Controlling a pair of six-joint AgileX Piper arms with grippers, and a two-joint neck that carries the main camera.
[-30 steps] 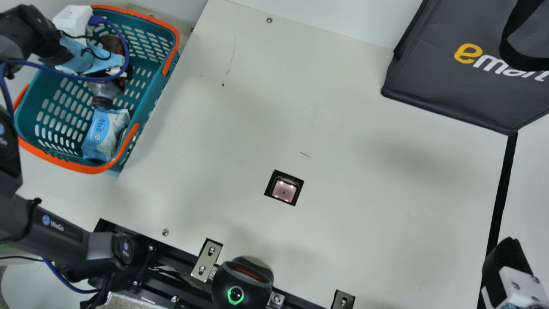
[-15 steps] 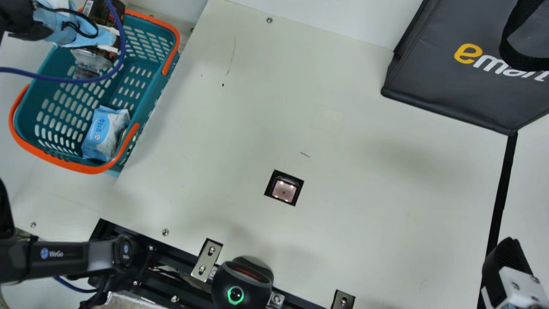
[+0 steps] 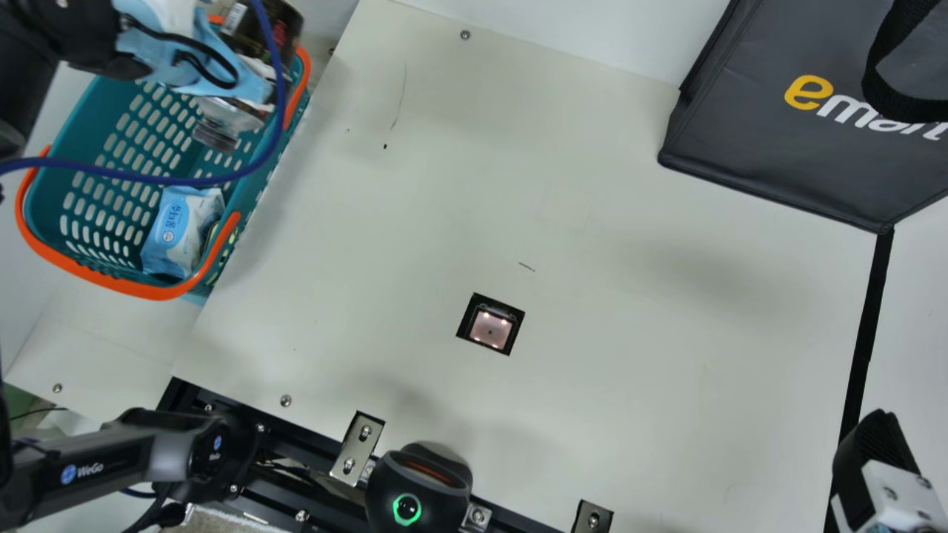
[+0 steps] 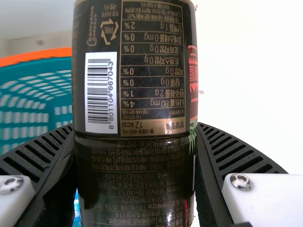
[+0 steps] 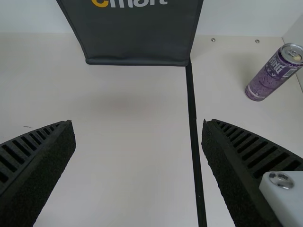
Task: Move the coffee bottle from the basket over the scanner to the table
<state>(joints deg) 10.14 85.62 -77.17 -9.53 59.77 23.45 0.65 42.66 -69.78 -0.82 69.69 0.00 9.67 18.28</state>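
At the main view's upper left, my left gripper (image 3: pixel 222 70) is shut around the middle of the dark coffee bottle (image 3: pixel 278 33), above the teal basket (image 3: pixel 111 141) and tilted, its clear neck and cap end toward the basket's middle. In the left wrist view, the coffee bottle (image 4: pixel 142 94) with its barcode label stands between both ribbed fingers of my left gripper (image 4: pixel 135 128). The square scanner (image 3: pixel 490 329) is set into the table (image 3: pixel 629 296). At the lower right, my right gripper (image 3: pixel 881 459) is over the table; the right wrist view has my right gripper (image 5: pixel 138 124) open and holding nothing.
A blue-white wipes pack (image 3: pixel 178 229) lies in the basket. The dark grey bag (image 3: pixel 770 141) stands at the back right, and a purple can (image 5: pixel 272 75) sits beyond the black strip (image 5: pixel 193 123). A black device with a green ring (image 3: pixel 418 488) is at the front edge.
My left gripper has lifted the bottle from inside the basket to above it, first shifting toward the upper left, then back to the right. The right gripper has stayed still.
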